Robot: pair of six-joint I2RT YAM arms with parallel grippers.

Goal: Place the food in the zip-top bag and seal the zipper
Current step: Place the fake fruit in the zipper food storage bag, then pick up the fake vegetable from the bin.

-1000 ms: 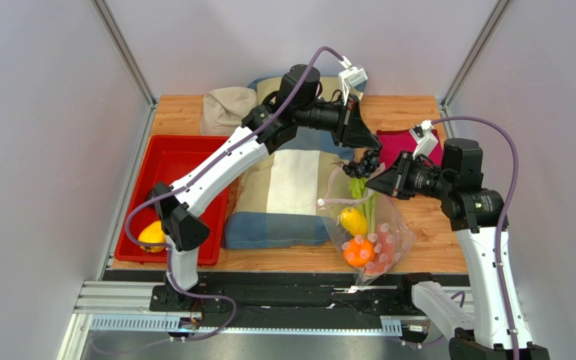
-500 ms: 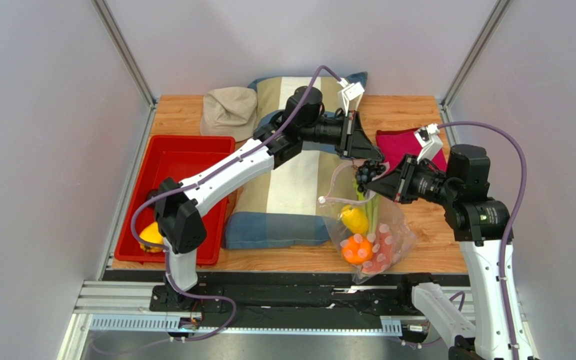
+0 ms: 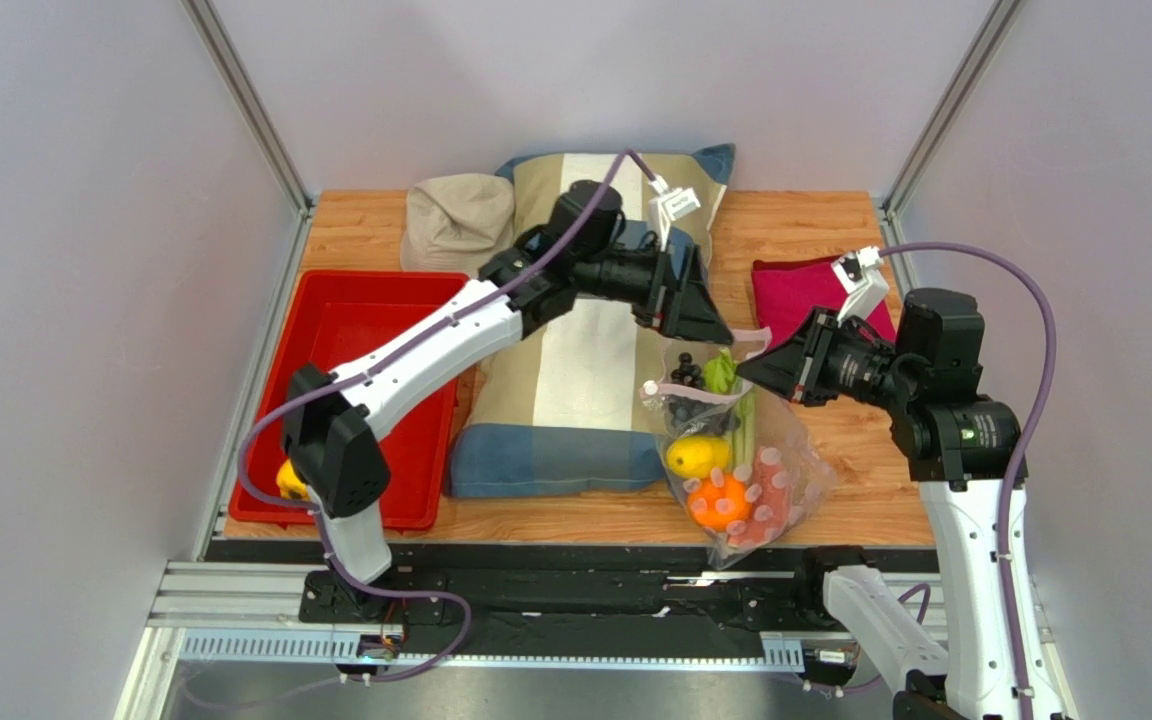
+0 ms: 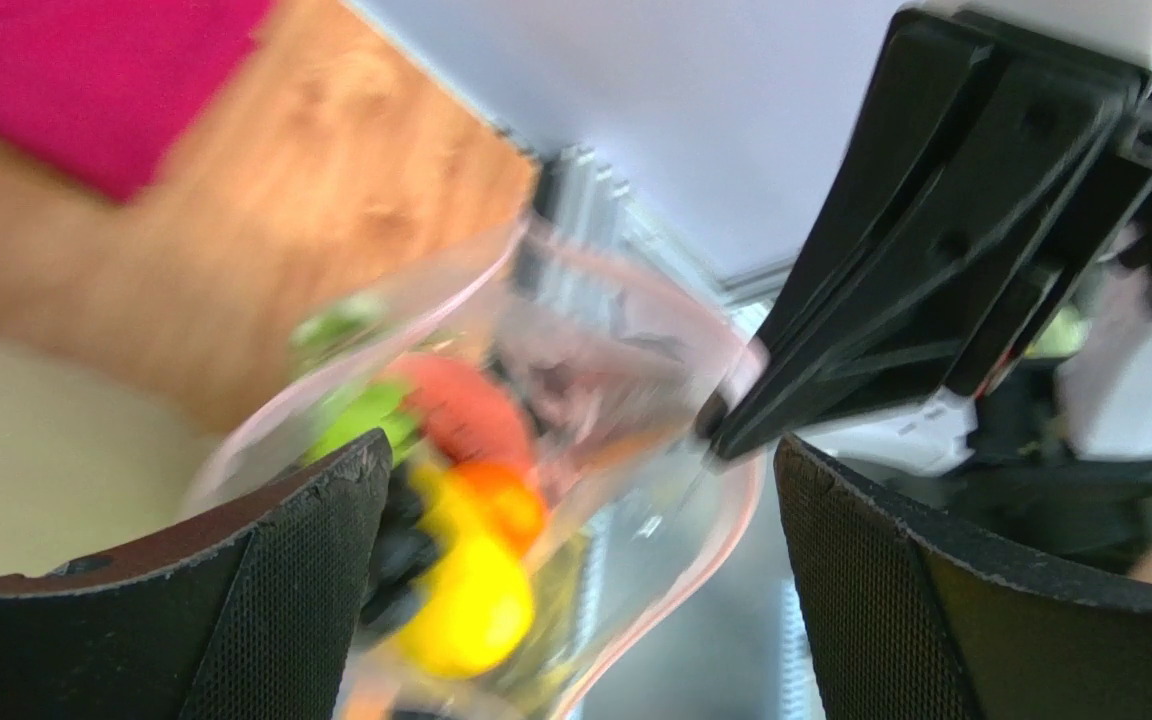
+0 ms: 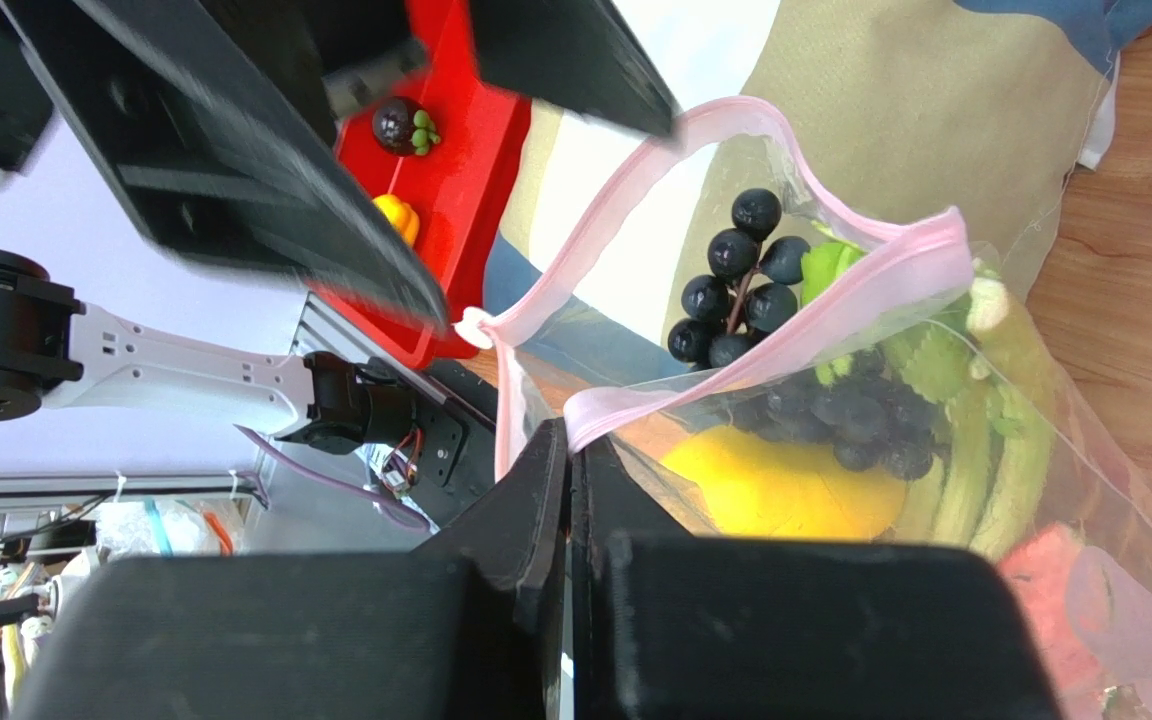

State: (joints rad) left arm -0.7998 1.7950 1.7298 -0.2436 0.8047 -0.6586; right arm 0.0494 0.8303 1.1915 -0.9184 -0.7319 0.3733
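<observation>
Nearest the arms' bases, the closed end of the zip-top bag (image 3: 796, 450) hangs above the tabletop (image 3: 853, 495) with the orange (image 3: 717, 503) and the reddish slice (image 3: 772, 507) inside it, and just beyond them a lemon beside the celery stalk (image 3: 745, 417). Further up, at the bag's mouth, sits the grape cluster (image 5: 740, 278). A second ago it hung from the left gripper above the opening; now it rests just inside, between the two runs of the zipper (image 5: 778, 323). The right gripper (image 5: 567, 450) is clamped on the near run of that pink strip and holds the mouth up and open, as it did a second ago. The left gripper (image 4: 582, 495) has let go: its fingers stand wide apart with nothing between them, and it has drawn back from the mouth toward the striped cushion (image 3: 575, 375). So the grapes count as delivered, though they sit high in the mouth and probably need to slide deeper before the strip can press shut. To the left, the red tray (image 3: 372, 323) holds a yellow pepper (image 3: 291, 480), partly hidden by the left arm, and the right wrist view shows a small dark round fruit (image 5: 405, 125) there too; those look like the next things to fetch, and the sealing is not yet begun. Beyond the bag lies the magenta cloth (image 3: 808, 293), and at the far edge a beige bundle (image 3: 459, 218)
</observation>
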